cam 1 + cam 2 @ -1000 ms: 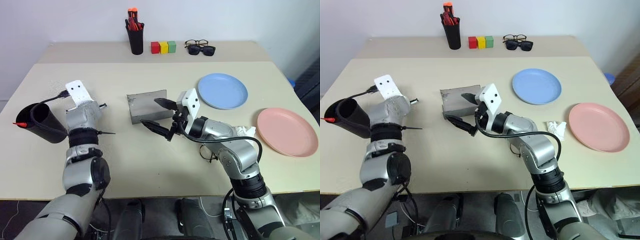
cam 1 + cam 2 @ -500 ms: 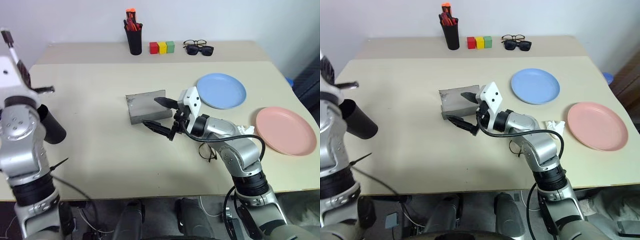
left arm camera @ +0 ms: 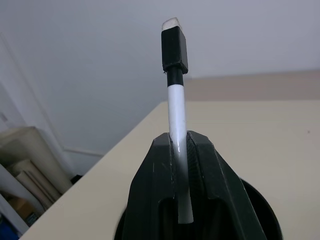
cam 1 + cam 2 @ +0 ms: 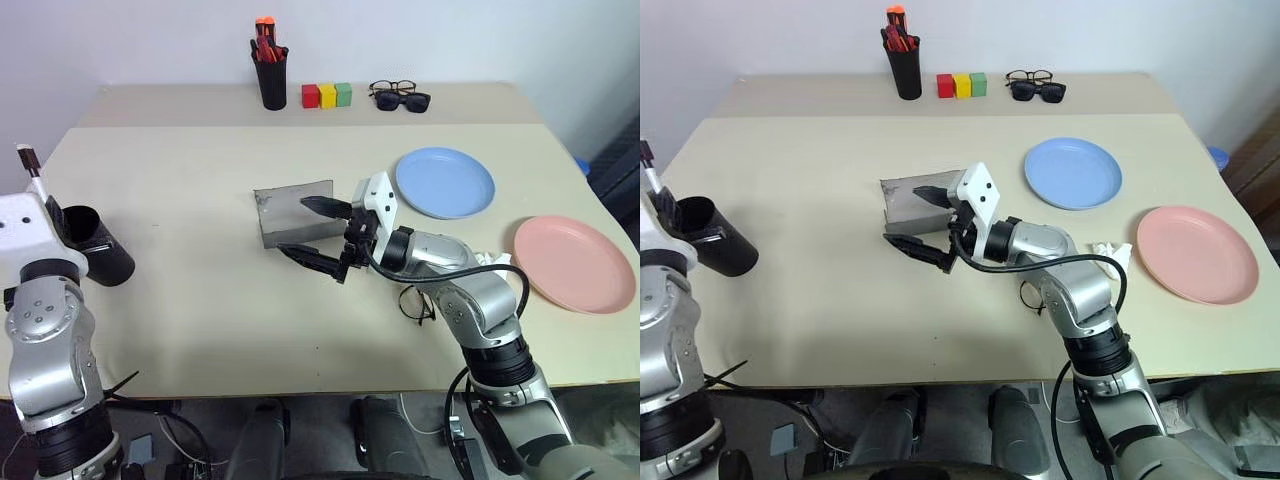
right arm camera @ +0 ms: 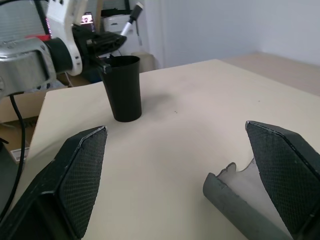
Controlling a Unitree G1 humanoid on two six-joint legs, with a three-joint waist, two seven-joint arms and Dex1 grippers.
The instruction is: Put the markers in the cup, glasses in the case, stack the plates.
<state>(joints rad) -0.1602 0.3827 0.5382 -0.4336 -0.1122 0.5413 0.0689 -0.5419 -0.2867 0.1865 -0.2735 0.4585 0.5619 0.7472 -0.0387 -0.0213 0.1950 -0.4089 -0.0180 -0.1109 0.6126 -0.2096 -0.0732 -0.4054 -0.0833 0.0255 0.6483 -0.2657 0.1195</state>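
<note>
My left gripper is shut on the white marker, whose black cap points up. It hovers at the table's left edge, just beside the upright black cup, whose rim lies right below the fingers. My right gripper is open, level and empty in front of the open grey case. The wire-frame glasses lie on the table, partly under my right forearm. The blue plate and the pink plate lie apart at the right.
At the back stand a narrow pen cup of red-orange pens, three coloured blocks, and dark sunglasses with black-framed spectacles. A crumpled white tissue lies between my right arm and the pink plate.
My left arm has drawn back and to the left with the white marker still gripped. The right arm and the things on the table have stayed put.
</note>
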